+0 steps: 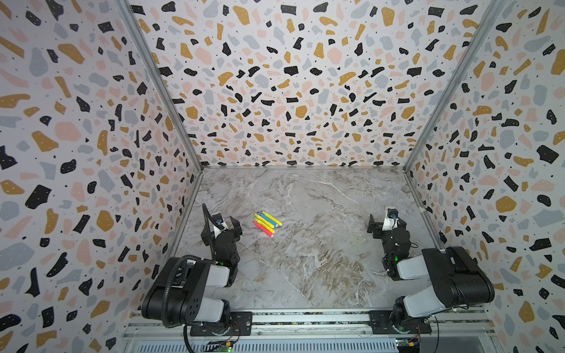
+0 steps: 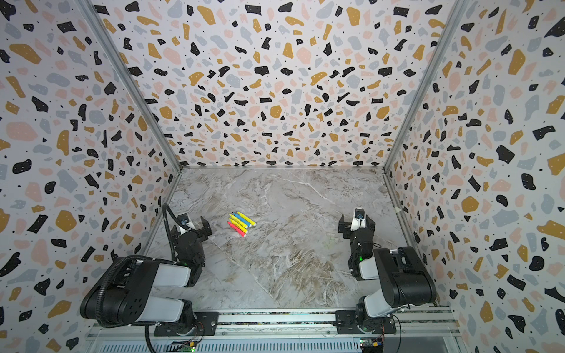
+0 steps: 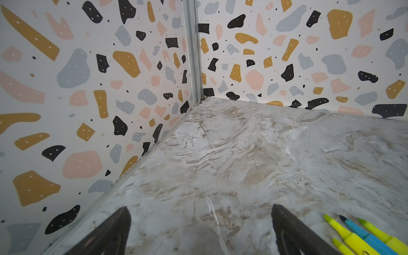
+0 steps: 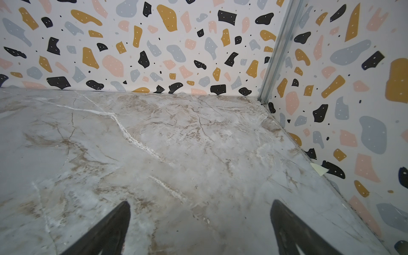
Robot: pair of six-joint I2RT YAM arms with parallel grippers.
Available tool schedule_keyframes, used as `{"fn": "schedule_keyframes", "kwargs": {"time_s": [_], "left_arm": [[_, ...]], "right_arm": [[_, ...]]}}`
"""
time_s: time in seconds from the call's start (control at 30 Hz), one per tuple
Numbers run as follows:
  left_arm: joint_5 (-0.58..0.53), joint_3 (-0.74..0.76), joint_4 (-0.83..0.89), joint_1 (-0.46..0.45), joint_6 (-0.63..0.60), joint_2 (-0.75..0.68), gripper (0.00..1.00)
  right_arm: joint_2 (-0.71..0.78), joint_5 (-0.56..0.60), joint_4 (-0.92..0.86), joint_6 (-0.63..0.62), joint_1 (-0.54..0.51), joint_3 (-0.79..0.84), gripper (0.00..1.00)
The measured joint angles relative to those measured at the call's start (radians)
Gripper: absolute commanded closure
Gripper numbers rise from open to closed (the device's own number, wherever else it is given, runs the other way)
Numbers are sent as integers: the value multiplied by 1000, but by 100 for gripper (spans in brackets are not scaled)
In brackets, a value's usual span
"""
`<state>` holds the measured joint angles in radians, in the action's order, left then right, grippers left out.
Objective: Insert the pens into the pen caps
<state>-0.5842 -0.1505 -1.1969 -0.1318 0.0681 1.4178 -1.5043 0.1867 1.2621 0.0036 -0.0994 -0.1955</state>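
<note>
The pens (image 1: 267,223) (image 2: 242,223) lie side by side in a small cluster on the marble table, left of centre in both top views: three yellow, one blue (image 1: 266,220) and one pink-red (image 1: 263,229). My left gripper (image 1: 223,227) (image 2: 191,227) hovers open just left of them. In the left wrist view the gripper (image 3: 199,206) holds nothing, and the pointed tips of the yellow and blue pens (image 3: 364,234) show beside one finger. My right gripper (image 1: 386,224) (image 2: 356,224) (image 4: 200,201) stands open over bare table at the right. I cannot make out any pen caps.
Terrazzo-patterned walls (image 1: 91,152) close in the marble table (image 1: 305,259) on three sides. A metal rail (image 1: 305,318) carrying both arm bases runs along the front edge. A pale scrap of tape (image 4: 318,169) sticks to the foot of the right wall.
</note>
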Motion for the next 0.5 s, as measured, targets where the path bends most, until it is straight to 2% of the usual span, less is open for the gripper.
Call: {"fn": "schedule_keyframes", "kwargs": {"time_s": [0.13, 0.2, 0.3, 0.4, 0.5], "left_arm": [[-4, 0, 0, -5, 0, -3, 1], [-44, -6, 46, -33, -5, -41, 0], [-126, -85, 218, -95, -5, -136, 1], [-170, -245, 435, -122, 63, -212, 1], [-170, -372, 616, -124, 164, -260, 1]], "right_arm": [[6, 3, -6, 0, -6, 0, 1], [55, 8, -61, -5, -17, 0, 1], [219, 8, -167, -24, -47, -6, 1], [417, 8, -278, -20, -78, -37, 1], [591, 6, -530, 156, -82, -157, 1]]}}
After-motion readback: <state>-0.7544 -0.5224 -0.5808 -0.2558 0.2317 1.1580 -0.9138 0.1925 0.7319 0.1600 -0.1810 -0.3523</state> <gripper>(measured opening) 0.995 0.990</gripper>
